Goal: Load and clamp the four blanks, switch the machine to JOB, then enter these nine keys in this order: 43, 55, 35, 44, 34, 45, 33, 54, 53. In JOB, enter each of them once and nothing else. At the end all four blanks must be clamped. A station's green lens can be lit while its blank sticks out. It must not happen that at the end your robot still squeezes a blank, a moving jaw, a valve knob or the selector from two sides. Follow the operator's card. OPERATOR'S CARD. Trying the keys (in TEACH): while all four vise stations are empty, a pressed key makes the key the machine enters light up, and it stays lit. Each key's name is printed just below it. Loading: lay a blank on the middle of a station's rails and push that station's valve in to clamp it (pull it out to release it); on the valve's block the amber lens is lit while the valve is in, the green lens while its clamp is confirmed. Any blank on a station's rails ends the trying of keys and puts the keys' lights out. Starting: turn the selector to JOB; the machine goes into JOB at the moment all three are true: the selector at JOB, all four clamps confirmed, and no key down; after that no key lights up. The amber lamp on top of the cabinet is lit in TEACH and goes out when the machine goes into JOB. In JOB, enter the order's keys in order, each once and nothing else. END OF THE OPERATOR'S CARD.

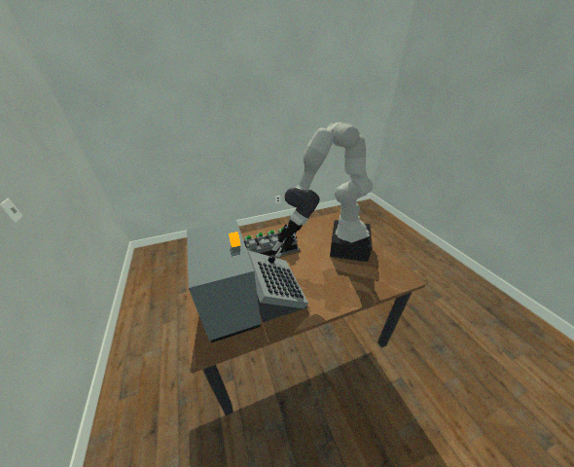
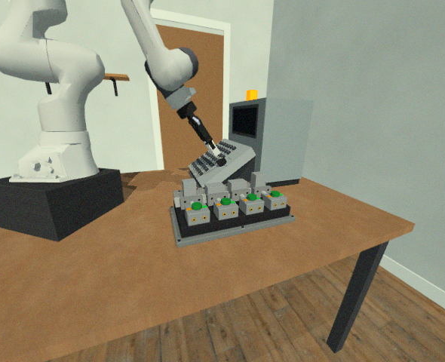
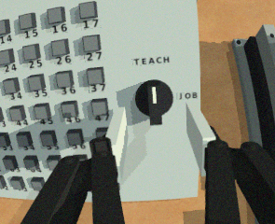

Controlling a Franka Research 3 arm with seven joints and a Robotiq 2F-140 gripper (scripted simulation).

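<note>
- Selector (image 1: pixel 271 260) (image 2: pixel 220 160) (image 3: pixel 154 98) sits on the sloping key panel (image 1: pixel 301 303) (image 2: pixel 236 161) (image 3: pixel 174 179), its white mark pointing up toward TEACH; JOB is printed to its right in the wrist view.
- The gripper (image 1: pixel 277 248) (image 2: pixel 215 149) (image 3: pixel 156 119) is partly open with nothing between its fingers, which stand apart on either side of the knob's lower end. Exact clearance in depth is hard to judge.
- Its left-hand finger in the wrist view covers some lower keys; the leftmost keys are cut off, and the lower labels are dim in shadow.
- Visible keys look dark grey, none lit.
- At the vise fixture (image 1: pixel 291 250) (image 2: pixel 234 229) (image 3: pixel 254 93), four green valve knobs show. Green lenses look lit on all four blocks; amber shows on three, but the farthest one is hard to make out. How the blanks sit between the jaws cannot be told.
- The amber lamp (image 1: pixel 233 239) (image 2: pixel 251 95) glows on the cabinet (image 1: pixel 222 256) (image 2: pixel 285 140).
- Bare panel lies between the selector and the key columns. A strip of table (image 1: pixel 327 261) (image 2: pixel 136 272) (image 3: pixel 218 93) separates the panel's edge from the fixture in the wrist view.
</note>
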